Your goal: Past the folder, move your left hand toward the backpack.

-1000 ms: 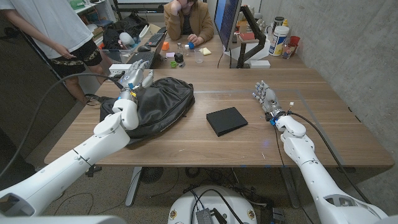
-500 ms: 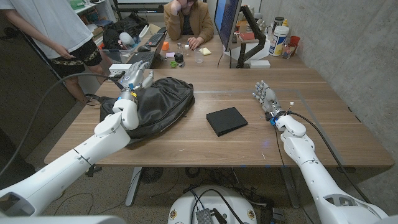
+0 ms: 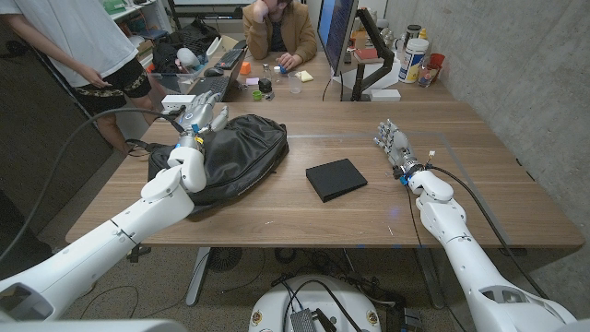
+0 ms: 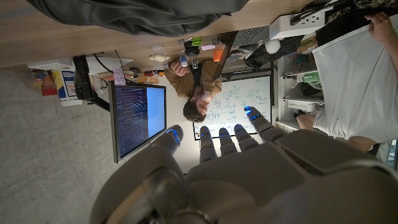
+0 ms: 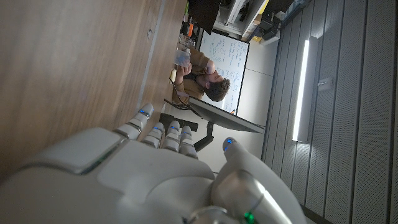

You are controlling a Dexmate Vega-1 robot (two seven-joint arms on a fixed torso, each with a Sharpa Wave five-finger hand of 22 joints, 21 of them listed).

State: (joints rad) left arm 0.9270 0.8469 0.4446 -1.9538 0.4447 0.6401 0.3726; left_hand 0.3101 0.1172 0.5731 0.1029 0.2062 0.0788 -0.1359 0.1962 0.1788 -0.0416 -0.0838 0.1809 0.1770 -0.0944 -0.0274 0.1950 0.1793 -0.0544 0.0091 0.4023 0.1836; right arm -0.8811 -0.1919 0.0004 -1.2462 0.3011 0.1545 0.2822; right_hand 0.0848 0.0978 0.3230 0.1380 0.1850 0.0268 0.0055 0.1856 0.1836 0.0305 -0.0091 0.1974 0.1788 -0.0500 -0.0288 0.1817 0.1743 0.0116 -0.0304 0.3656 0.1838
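Left hand (image 3: 201,118) over far-left edge of black backpack (image 3: 226,157), fingers spread, nothing held; contact with the fabric not resolvable from head view. Left wrist view: hand (image 4: 249,171) with fingers apart and extended, backpack (image 4: 134,14) along top edge of frame. Backpack lying slumped on left half of wooden table (image 3: 277,217), partly overhanging the left edge. Black folder (image 3: 336,178) flat at table centre, well apart from backpack and from both hands. Right hand (image 3: 393,144) near right side of table, fingers apart, empty; in right wrist view, hand (image 5: 149,162) beside bare wood.

Risks, judged:
- Reach appeared essentially complete; any further push likely to shove soft bag toward left edge, where part already hung over, and slide it off.
- Spread fingers liable to snag in folds or straps of the bag on withdrawal.
- Cable (image 3: 111,115) arching beside left arm, near bag: possible catch on forearm.
- Person in white shirt (image 3: 83,41) standing close to left table corner, within sweep of arm if overshot.

Writing: whiteboard (image 4: 239,102) with marks, monitor (image 4: 138,118) with lines of text, bottle labels at far right; none legible. No brand readable on backpack or folder.
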